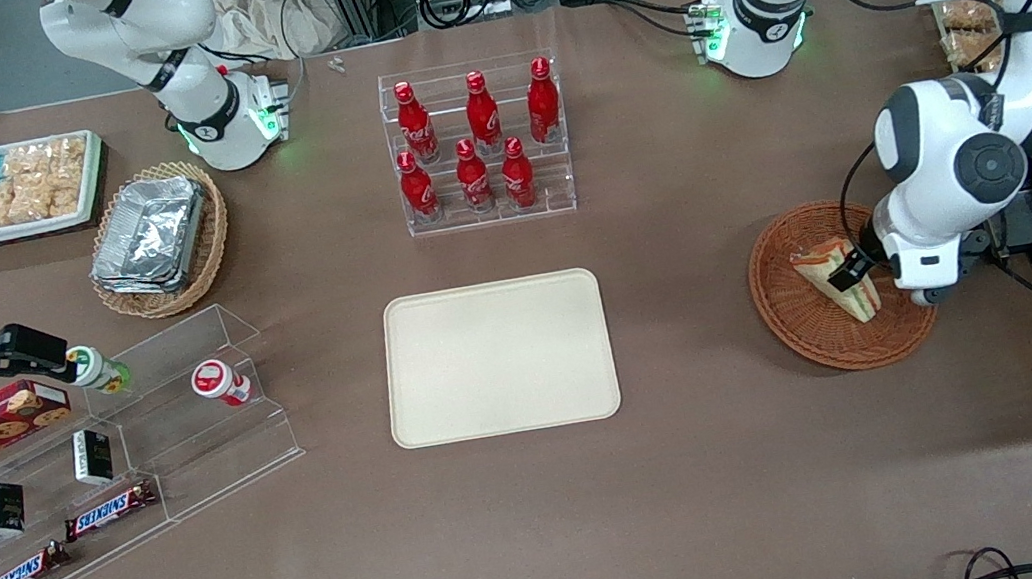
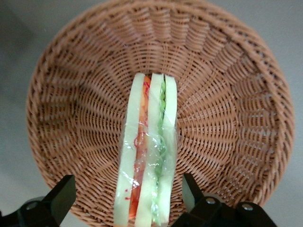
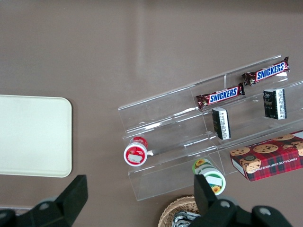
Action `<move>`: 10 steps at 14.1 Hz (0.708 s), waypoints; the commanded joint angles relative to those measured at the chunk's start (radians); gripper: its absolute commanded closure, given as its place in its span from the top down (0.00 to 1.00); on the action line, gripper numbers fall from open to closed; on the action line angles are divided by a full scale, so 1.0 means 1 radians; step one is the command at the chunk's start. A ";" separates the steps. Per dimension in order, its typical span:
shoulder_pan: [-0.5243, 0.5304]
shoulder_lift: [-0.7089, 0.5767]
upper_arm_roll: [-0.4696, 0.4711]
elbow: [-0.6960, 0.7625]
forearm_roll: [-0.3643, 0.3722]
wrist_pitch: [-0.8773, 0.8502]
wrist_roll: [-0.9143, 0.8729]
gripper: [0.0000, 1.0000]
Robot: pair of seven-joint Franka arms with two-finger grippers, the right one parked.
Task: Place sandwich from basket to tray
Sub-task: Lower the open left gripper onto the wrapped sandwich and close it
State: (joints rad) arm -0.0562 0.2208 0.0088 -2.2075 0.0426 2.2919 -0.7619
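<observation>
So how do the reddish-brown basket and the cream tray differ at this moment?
The basket is round, woven and reddish-brown; the tray is rectangular, smooth and cream. The basket holds the sandwich; nothing lies on the tray. The pincer is open above the sandwich in the basket, away from the tray. Both rest flat on the brown table.

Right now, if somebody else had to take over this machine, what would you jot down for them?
Gripper: open, above the basket, not yet lowered around the sandwich, not closed on it.
Sandwich: wrapped in clear film, standing on edge in the basket at the working arm's end of the table.
Tray: at the table's middle, nothing on it.
Done: gripper lined up with the sandwich.
Left: lower onto the sandwich, close, lift, carry to the tray, release.
</observation>
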 commanded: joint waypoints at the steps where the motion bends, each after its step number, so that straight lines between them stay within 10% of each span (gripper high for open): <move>1: -0.011 0.012 0.005 -0.012 -0.009 0.021 -0.022 1.00; 5: -0.013 0.028 0.005 -0.035 -0.004 0.041 -0.017 0.97; 10: -0.013 0.028 0.005 0.011 -0.004 -0.023 -0.017 0.20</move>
State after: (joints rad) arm -0.0584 0.2578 0.0087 -2.2204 0.0424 2.3041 -0.7663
